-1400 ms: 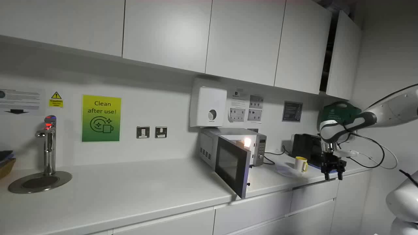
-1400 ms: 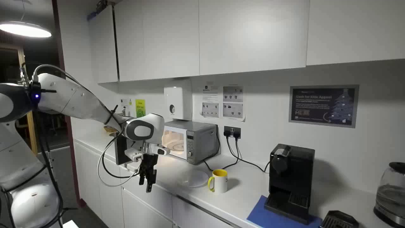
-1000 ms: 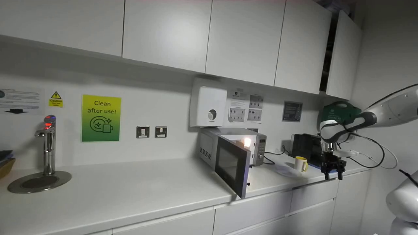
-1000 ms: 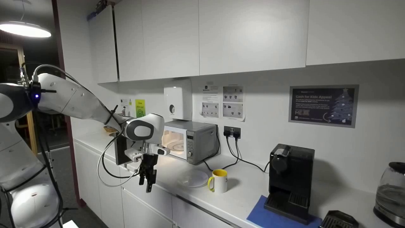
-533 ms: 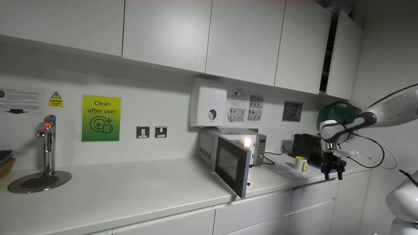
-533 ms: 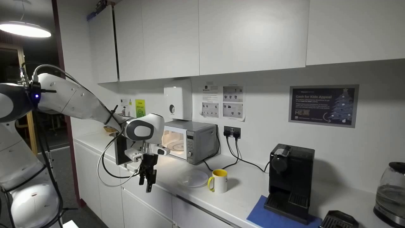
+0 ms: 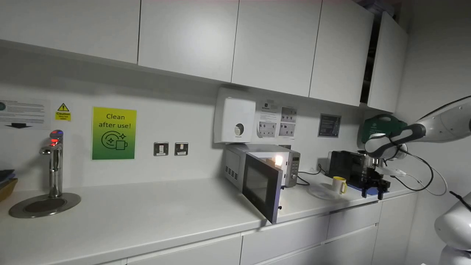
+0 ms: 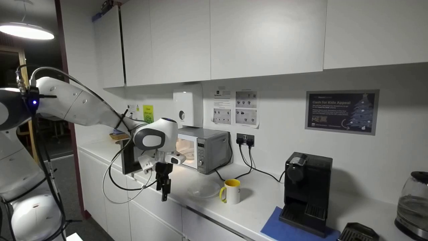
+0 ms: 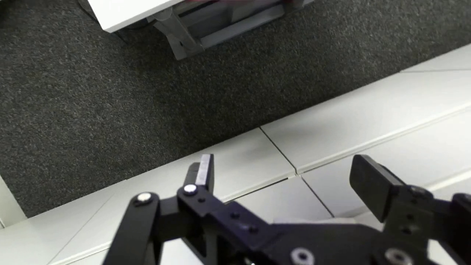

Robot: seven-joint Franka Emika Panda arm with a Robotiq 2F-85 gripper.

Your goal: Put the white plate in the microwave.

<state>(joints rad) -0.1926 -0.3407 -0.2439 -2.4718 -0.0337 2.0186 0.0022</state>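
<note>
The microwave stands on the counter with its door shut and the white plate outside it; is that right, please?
Not quite: the door is open, as an exterior view shows. The microwave does stand on the counter, with the white plate outside it.

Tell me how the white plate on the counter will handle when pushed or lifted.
The white plate lies flat on the counter, so a push would probably slide it rather than tip it. Its low profile suggests the edge may be awkward to grip. With the mug close beside it, a push that way could knock the mug.
</note>
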